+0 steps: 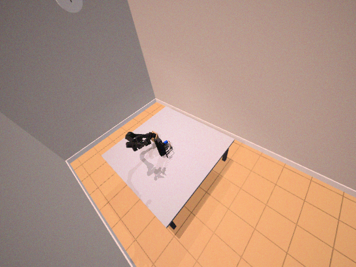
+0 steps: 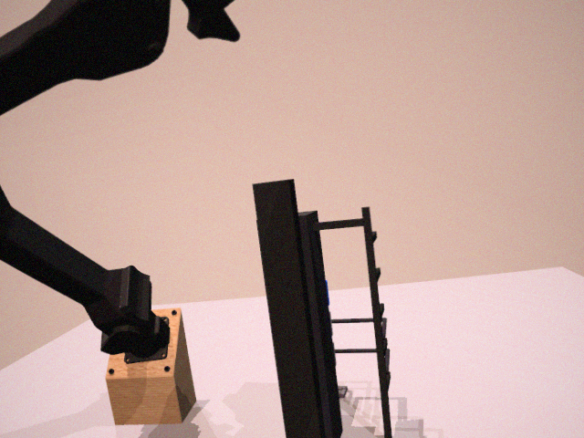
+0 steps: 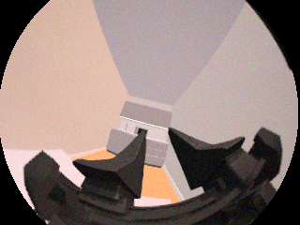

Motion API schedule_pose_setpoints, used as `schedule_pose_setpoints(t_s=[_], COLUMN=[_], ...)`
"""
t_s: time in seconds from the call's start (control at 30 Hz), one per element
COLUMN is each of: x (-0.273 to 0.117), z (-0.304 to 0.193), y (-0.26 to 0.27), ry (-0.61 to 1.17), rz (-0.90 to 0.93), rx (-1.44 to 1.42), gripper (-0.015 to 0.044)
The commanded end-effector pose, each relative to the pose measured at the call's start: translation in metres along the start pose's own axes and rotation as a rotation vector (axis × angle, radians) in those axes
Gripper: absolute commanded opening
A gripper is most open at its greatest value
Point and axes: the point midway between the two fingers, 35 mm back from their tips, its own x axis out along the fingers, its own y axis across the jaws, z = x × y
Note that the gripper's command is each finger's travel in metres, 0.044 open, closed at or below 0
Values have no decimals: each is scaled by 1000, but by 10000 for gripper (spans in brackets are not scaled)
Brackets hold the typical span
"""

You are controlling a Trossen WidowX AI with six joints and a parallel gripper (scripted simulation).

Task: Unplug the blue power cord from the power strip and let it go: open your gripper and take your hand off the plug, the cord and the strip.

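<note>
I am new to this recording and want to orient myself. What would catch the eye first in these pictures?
A tall black power strip stands almost upright on the white table, with a small blue plug showing on its face. To its left, the black arm rises from a wooden base block. The gripper holds nothing, its fingers partly closed, aimed at the room's corner.

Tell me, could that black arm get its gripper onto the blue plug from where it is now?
Probably yes, but not at once. The gripper is partly closed, holds nothing, and faces the room's corner, away from the blue plug. The plug sits beside the arm's wooden base, and the upright strip and a black bar frame are in the way.
</note>
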Motion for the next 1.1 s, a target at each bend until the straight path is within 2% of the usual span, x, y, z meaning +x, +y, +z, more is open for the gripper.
schedule_pose_setpoints(t_s=[0.0, 0.13, 0.33, 0.5, 0.7, 0.83, 1.07], x=[17, 23, 26, 9, -35, -78, -161], z=[-20, -30, -58, -72, -82, -84, -84], y=[59, 89, 187, 265, 350, 397, 440], ry=[76, 131, 345, 538, 798, 983, 1291], rz=[145, 221, 472, 683, 947, 1135, 1422], rx=[114, 170, 315, 376, 366, 278, -32], gripper=[160, 160, 160, 160, 160, 160, 160])
